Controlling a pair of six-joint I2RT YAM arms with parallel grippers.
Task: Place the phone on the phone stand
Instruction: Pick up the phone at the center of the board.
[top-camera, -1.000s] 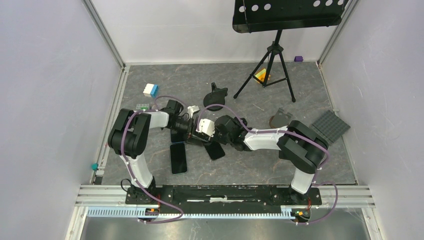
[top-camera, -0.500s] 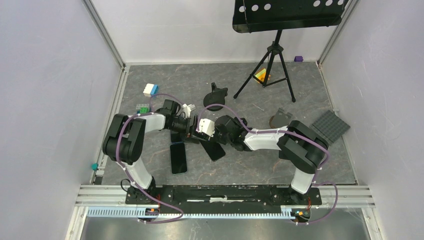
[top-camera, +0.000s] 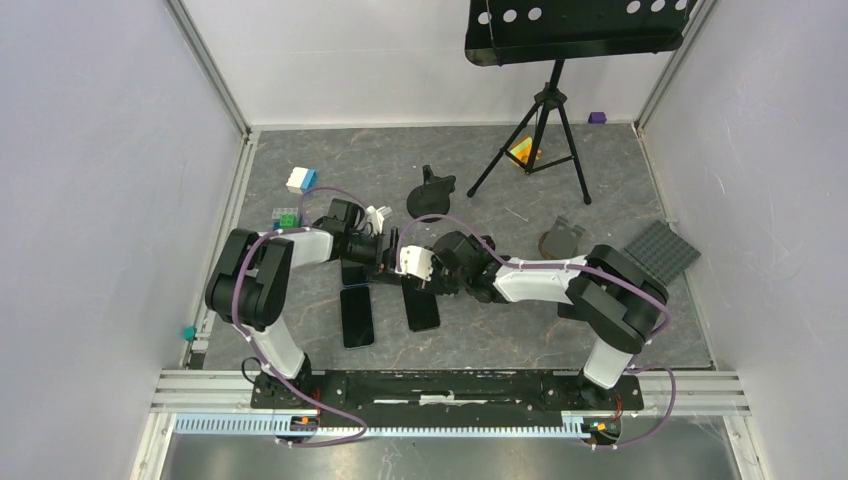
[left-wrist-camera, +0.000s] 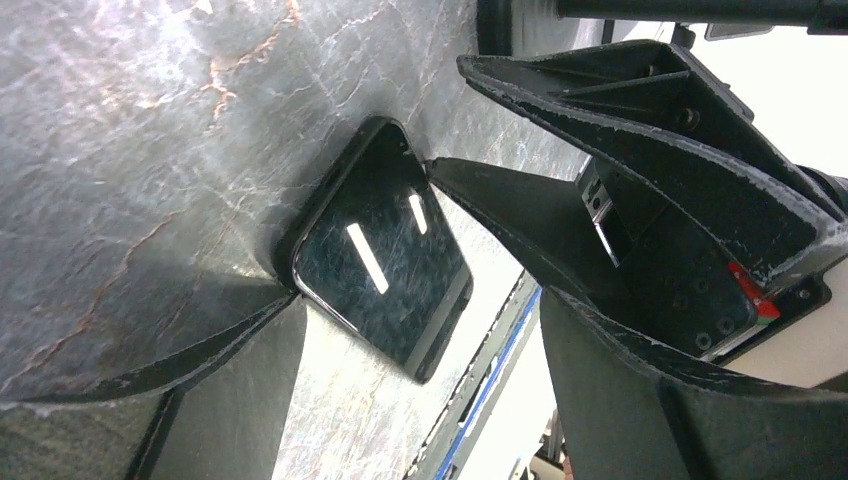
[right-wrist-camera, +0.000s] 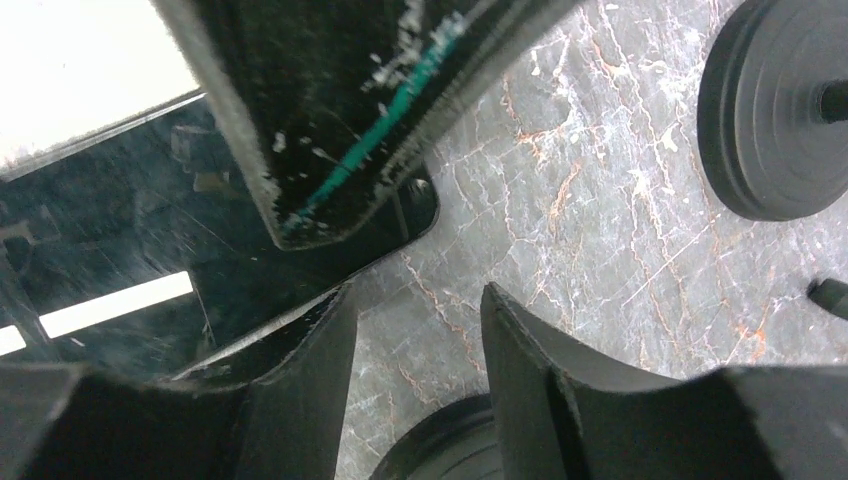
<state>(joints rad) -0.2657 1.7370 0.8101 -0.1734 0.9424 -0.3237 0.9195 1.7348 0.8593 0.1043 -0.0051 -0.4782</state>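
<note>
The phone (top-camera: 421, 310) lay flat, turned at an angle, by the two grippers a moment ago. It still lies flat on the table, now squared up and a little nearer the arms, beside a second phone (top-camera: 357, 317). The right gripper (right-wrist-camera: 418, 295) is partly open with only bare table between its fingers. The phone's corner sits just to one side of it, below the tips. The left gripper (left-wrist-camera: 360, 238) is spread wide and holds nothing.

To my eye that phone is a thin, stiff slab with slick, scratchable glass. Lying flat, it offers little to get under, so I'd pinch it across its long edges near the middle. The stand (top-camera: 432, 190) waits well apart, farther back.
</note>
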